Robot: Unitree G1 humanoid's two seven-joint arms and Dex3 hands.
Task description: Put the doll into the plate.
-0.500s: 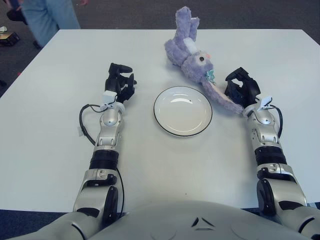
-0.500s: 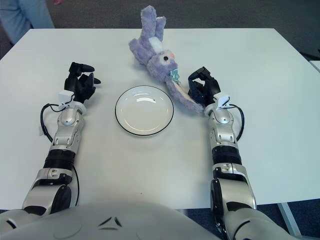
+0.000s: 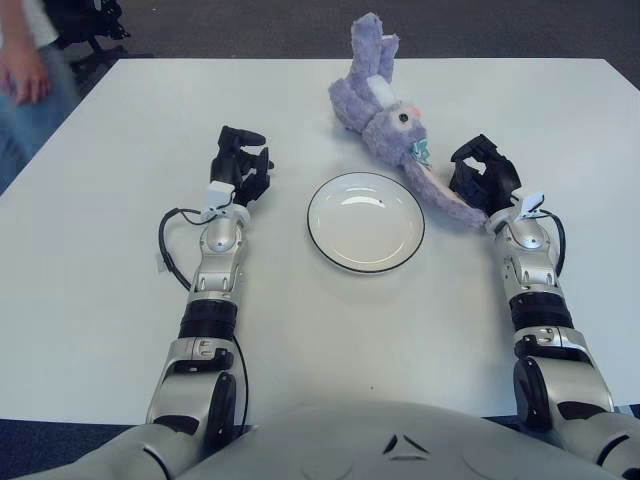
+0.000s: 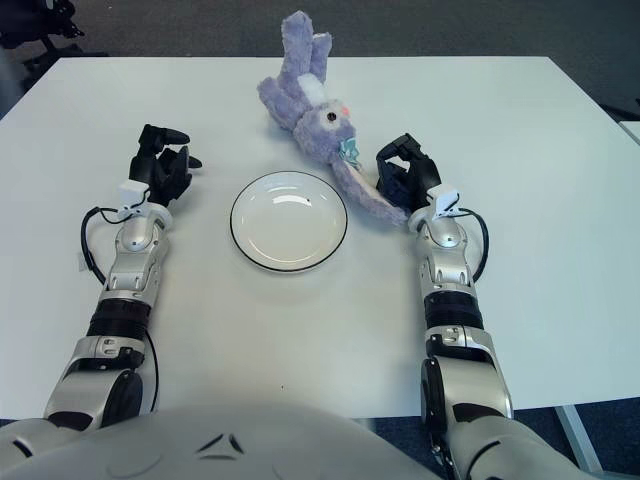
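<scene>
A purple plush rabbit doll (image 3: 383, 112) lies on the white table (image 3: 120, 300), just behind and to the right of the plate. Its legs point away from me and one long ear (image 3: 440, 198) trails toward my right hand. The white plate (image 3: 366, 225) with a dark rim sits empty at the table's middle. My right hand (image 3: 484, 178) shows right beside the end of that ear, fingers loosely curled and holding nothing. To the left of the plate is my left hand (image 3: 240, 166), fingers relaxed and empty.
A person (image 3: 25, 75) stands past the table's far left corner, beside a dark object on the floor (image 3: 85, 20). A black cable (image 3: 168, 245) loops off my left forearm.
The person at the far left has shifted further left and partly out of view. Both hands, the doll and the plate have not moved.
</scene>
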